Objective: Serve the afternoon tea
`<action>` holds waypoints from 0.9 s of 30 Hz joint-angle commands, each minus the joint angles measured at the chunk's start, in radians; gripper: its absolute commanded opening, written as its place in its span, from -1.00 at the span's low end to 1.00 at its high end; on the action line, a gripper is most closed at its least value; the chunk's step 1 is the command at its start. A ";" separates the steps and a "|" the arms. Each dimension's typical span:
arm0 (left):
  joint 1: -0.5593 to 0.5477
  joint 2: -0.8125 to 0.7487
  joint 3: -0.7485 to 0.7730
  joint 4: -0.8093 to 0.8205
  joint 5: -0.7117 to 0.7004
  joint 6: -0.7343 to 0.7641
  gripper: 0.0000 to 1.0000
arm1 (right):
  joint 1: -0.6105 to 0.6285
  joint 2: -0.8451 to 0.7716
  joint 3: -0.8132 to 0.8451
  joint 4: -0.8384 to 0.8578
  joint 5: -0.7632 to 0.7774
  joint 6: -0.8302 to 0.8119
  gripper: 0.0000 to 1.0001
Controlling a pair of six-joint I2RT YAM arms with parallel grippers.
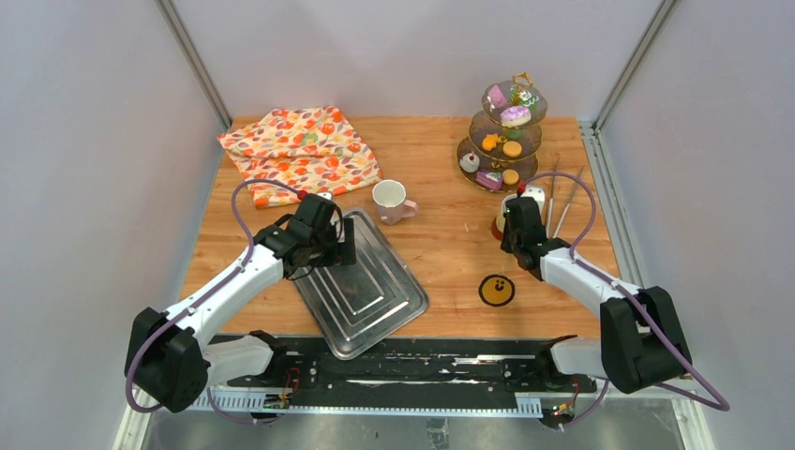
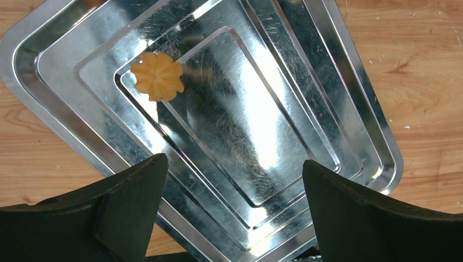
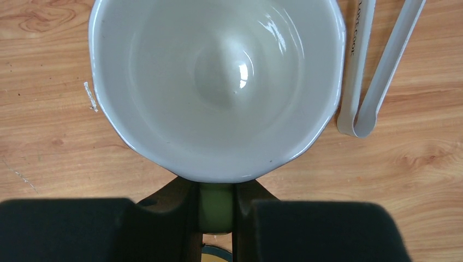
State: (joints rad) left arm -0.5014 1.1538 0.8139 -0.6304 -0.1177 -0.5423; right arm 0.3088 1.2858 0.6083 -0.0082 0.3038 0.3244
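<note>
My left gripper (image 1: pixel 330 246) hangs open and empty over the far end of a steel tray (image 1: pixel 375 300). In the left wrist view, an orange flower-shaped cookie (image 2: pixel 158 76) lies on the tray (image 2: pixel 349 109) beyond the open gripper (image 2: pixel 233 164). My right gripper (image 1: pixel 518 223) is shut on the green handle (image 3: pixel 217 207) of the pale-green mug (image 3: pixel 218 82), which also shows in the top view (image 1: pixel 532 196). A pink mug (image 1: pixel 389 200) stands beside the tray's far corner. Pastries sit on a three-tier stand (image 1: pixel 502 141) at the back right.
An orange floral cloth (image 1: pixel 300 150) lies at the back left. Metal tongs (image 1: pixel 562 202) lie right of the pale-green mug, and show in the right wrist view (image 3: pixel 371 71). A round dark and yellow coaster (image 1: pixel 496 290) lies near the front, right of the tray.
</note>
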 commanded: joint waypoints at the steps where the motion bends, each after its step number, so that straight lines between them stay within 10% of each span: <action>1: -0.011 -0.009 0.025 0.003 -0.014 -0.001 0.96 | -0.016 0.011 0.011 -0.042 -0.030 0.027 -0.99; 6: -0.011 -0.010 0.037 -0.014 -0.049 -0.005 0.96 | -0.014 -0.039 0.039 -0.126 -0.023 0.038 0.12; 9: -0.011 -0.008 0.046 -0.021 -0.058 -0.005 0.96 | -0.015 -0.092 0.064 -0.179 -0.025 0.029 0.46; 21: -0.026 -0.001 0.098 -0.020 -0.040 0.036 0.96 | 0.017 -0.292 0.237 -0.336 -0.154 -0.069 0.52; 27: -0.026 -0.003 0.087 -0.020 -0.099 -0.012 0.96 | 0.283 -0.175 0.336 -0.276 -0.071 -0.196 0.52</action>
State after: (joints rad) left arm -0.5198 1.1538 0.8864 -0.6510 -0.1532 -0.5262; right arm 0.4084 1.0290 0.8883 -0.3099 0.1860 0.2535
